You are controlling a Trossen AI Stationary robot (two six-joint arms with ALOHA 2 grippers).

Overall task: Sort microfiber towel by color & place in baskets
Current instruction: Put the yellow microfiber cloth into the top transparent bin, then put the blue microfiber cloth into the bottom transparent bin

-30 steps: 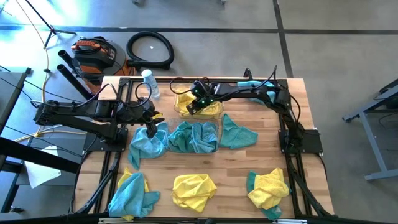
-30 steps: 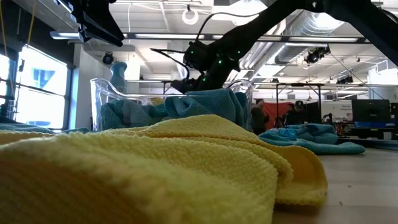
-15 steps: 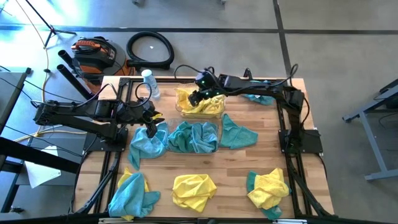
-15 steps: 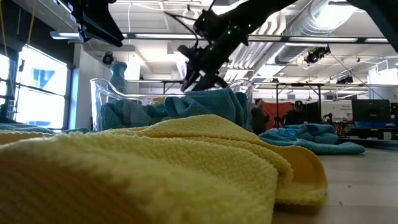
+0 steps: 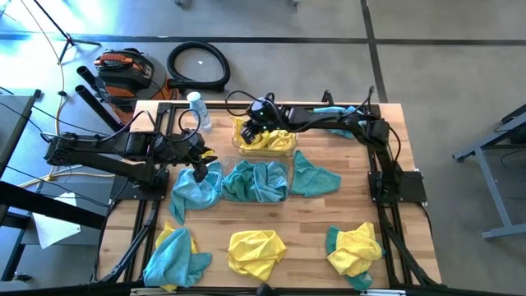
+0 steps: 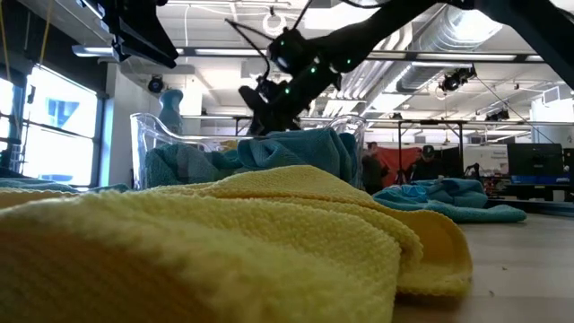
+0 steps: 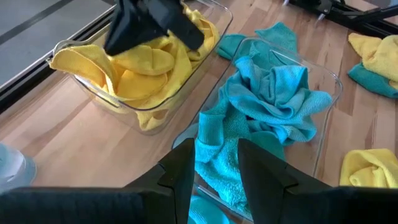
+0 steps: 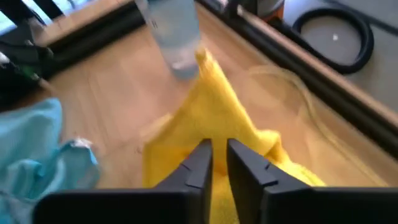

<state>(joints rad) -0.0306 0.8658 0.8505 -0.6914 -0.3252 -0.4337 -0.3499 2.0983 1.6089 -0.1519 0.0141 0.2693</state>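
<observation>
Two clear baskets stand mid-table. The far basket [image 5: 265,141] holds yellow towels [image 7: 140,65]. The near basket [image 5: 285,182] holds teal towels [image 7: 273,102]. My right gripper [image 5: 255,129] hangs over the far basket's left part, nearly shut and empty. My left gripper [image 5: 200,170] stays at the near basket's left end, part open and empty, high above the towels. My left gripper holds nothing between its two fingers, slanting down from the table's left. A teal towel lies spread on the table. My right gripper is above the yellow towels and pinches none. The cloth lies below the fingers, and its lower part rests in the far basket.
A clear water bottle [image 5: 197,110] stands just left of the far basket. Loose towels lie around: a teal one [image 5: 314,177] right of the near basket, teal at the far right [image 5: 337,125], and mixed piles along the near edge [image 5: 177,255], [image 5: 255,251], [image 5: 353,248].
My right gripper rose over the far basket and shifted toward the table's far-left, then came down a little. The yellow cloth in the basket was drawn up and to the left with it.
</observation>
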